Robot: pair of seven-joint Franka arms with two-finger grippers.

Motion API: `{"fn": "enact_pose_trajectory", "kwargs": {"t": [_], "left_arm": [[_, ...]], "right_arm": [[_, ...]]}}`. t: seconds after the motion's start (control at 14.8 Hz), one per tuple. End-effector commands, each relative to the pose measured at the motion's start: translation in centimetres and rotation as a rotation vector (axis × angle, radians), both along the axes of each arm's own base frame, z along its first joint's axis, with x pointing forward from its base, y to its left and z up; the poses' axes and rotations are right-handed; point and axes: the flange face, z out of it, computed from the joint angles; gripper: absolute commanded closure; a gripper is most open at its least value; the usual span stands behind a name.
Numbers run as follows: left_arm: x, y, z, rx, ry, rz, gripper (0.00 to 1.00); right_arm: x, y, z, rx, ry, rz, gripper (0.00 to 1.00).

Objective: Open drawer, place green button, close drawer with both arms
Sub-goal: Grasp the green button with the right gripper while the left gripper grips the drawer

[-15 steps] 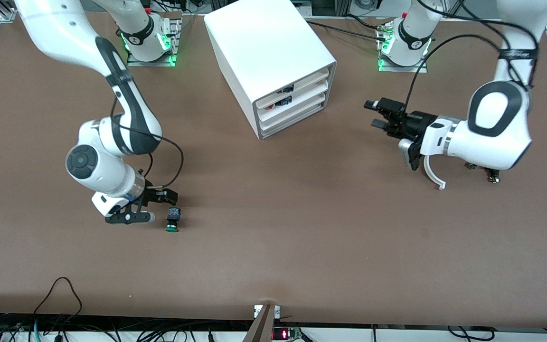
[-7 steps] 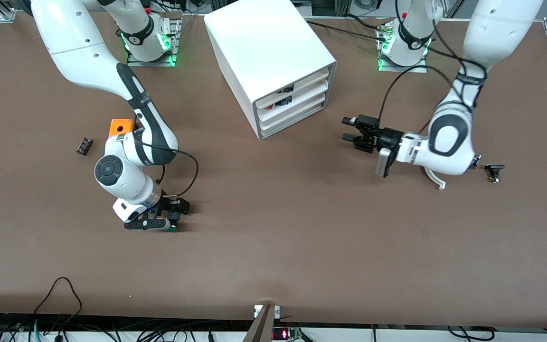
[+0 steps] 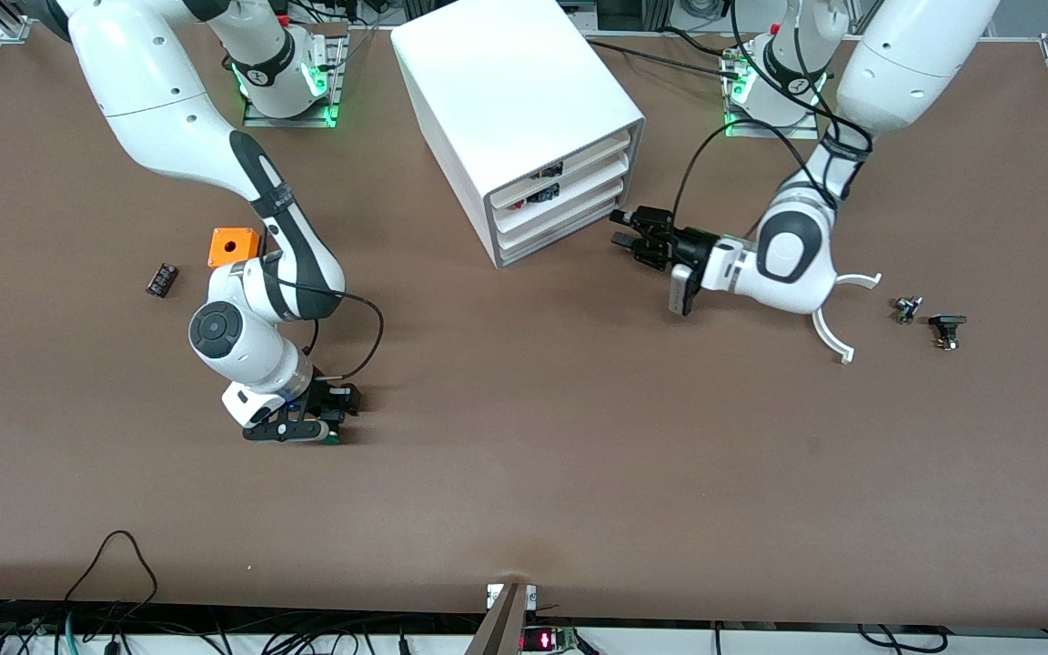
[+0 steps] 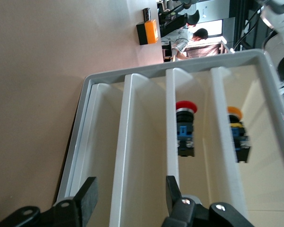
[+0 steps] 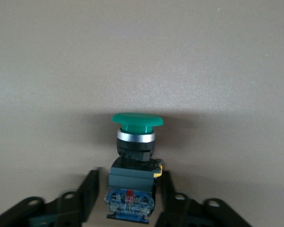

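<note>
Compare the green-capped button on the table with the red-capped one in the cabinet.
The green button lies on the bare table at the right gripper; the red button sits inside the cabinet. Caps differ: green versus red. Both have black bodies with blue parts.

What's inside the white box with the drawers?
The white four-drawer plastic cabinet shows a red-capped push button and an orange-capped push button in its two top drawers. The lower drawers' contents are hidden.
</note>
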Motion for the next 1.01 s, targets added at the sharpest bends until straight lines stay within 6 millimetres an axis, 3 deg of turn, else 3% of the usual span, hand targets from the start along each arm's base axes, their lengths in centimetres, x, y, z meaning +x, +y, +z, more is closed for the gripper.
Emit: {"fn": "enact_pose_trajectory", "kwargs": {"t": [0.0,0.07,0.34,0.47,0.81,0.88,0.95], "left_arm": [[-1.8,-1.0,-0.6,0.002,-0.034,0.026,0.34],[-2.2,-1.4,-0.7,-0.006,-0.031,0.028,0.34],[-3.2,-1.5,-1.9,-0.029,-0.062,0.009,0.42],[-4.1,-2.1,-2.9,-0.036,-0.074,0.014,0.43],[-5.7,-3.6,-3.1,-0.026,-0.076,-0.005,0.47],[-5.7,-3.6,-3.1,-0.033,-0.088,-0.008,0.70],[-5.8,-3.5,-3.2,-0.042,-0.110,-0.015,1.00]], "right_arm": [[0.7,0.2,0.3,0.002,-0.018,-0.001,0.81],[0.7,0.2,0.4,0.008,-0.018,-0.011,0.99],[1.2,-0.5,0.9,0.029,-0.015,-0.063,1.00],[1.5,0.8,1.8,0.059,0.011,-0.172,1.00],[2.1,4.5,5.8,0.077,0.108,-0.363,1.00],[2.2,5.4,6.7,0.078,0.127,-0.398,1.00],[2.2,6.4,7.6,0.082,0.141,-0.443,1.00]]}}
